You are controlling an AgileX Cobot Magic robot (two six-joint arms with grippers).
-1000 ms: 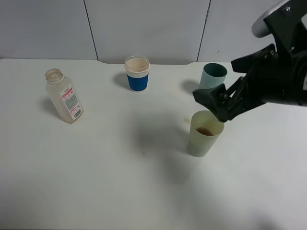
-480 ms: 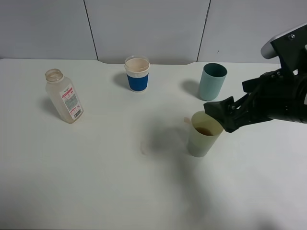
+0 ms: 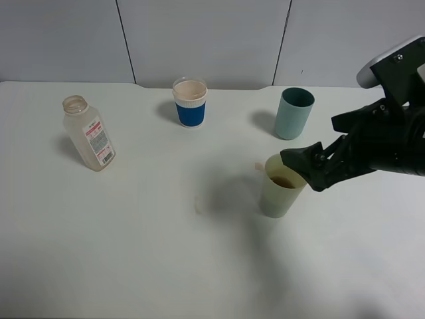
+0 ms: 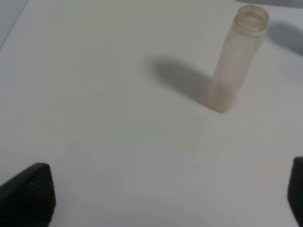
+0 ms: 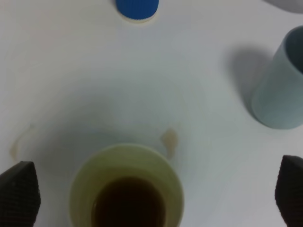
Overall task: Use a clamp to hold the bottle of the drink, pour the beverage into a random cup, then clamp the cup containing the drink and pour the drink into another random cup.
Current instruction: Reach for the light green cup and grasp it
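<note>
The clear bottle [image 3: 88,133] [image 4: 236,61] stands uncapped at the table's left and looks nearly empty. My left gripper [image 4: 163,194] is open, well short of the bottle and holding nothing; it is out of the exterior view. The pale yellow-green cup [image 3: 282,189] [image 5: 127,153] holds brown beverage [image 3: 283,181] [image 5: 129,203]. My right gripper [image 3: 310,139] [image 5: 154,194] is open just right of and above that cup's rim, and in the wrist view its fingertips stand wide on either side of the cup without touching it. The teal cup [image 3: 294,113] [image 5: 281,90] stands upright behind.
A white cup with a blue band [image 3: 190,102] [image 5: 137,8] stands at the back centre. Small brownish spill marks lie beside the yellow-green cup [image 3: 259,166] [image 5: 169,138] and left of it [image 3: 198,207]. A grey panelled wall runs along the table's far edge.
My right gripper has come down and to the right, from in front of the teal cup to beside the yellow-green cup's rim. The teal cup now shows fully. Cups and bottle are unmoved.
</note>
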